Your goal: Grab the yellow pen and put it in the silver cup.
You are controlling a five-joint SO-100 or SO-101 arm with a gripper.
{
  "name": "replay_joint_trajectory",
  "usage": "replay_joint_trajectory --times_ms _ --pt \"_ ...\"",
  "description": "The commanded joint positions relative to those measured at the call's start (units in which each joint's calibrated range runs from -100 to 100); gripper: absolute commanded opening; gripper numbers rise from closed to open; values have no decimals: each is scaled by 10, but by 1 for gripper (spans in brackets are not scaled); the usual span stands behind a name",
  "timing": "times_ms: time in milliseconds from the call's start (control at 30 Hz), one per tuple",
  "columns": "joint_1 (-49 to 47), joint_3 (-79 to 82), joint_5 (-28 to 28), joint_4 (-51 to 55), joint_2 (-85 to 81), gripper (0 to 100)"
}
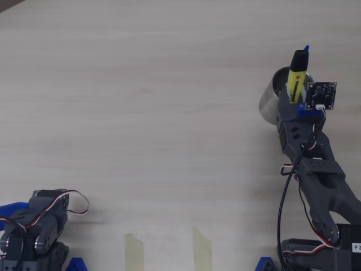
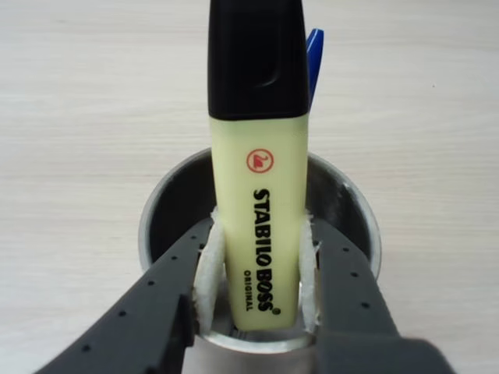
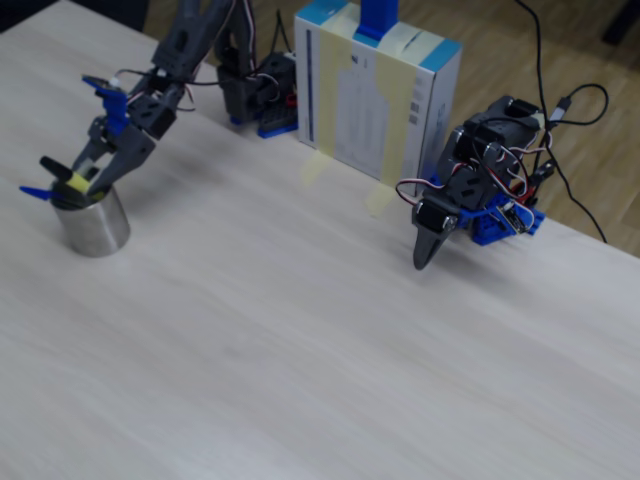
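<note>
The yellow pen (image 2: 261, 171) is a chunky highlighter with a black cap. My gripper (image 2: 261, 273) is shut on its lower body, padded fingers on both sides. The pen's lower end dips into the mouth of the silver cup (image 2: 156, 218) near the rim, and its cap points up and away. In the overhead view the pen (image 1: 297, 76) leans over the cup (image 1: 273, 99) at the right, with the gripper (image 1: 293, 97) just below it. The fixed view shows the cup (image 3: 95, 225) at the far left with the gripper (image 3: 85, 180) and pen (image 3: 62, 175) above it.
A thin blue pen (image 2: 314, 54) sticks up from behind the highlighter, at the cup's far side. A second arm (image 3: 470, 200) rests folded at the table's far edge, next to a white and blue box (image 3: 375, 90). Two tape strips (image 1: 134, 248) mark the far edge.
</note>
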Motion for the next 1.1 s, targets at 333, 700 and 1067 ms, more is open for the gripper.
replay_joint_trajectory --times_ms 333,700,1067 --pt "6 -24 -13 -5 1 19" --pt "5 -25 -12 -5 0 24" --pt "3 -33 -12 -6 -10 24"
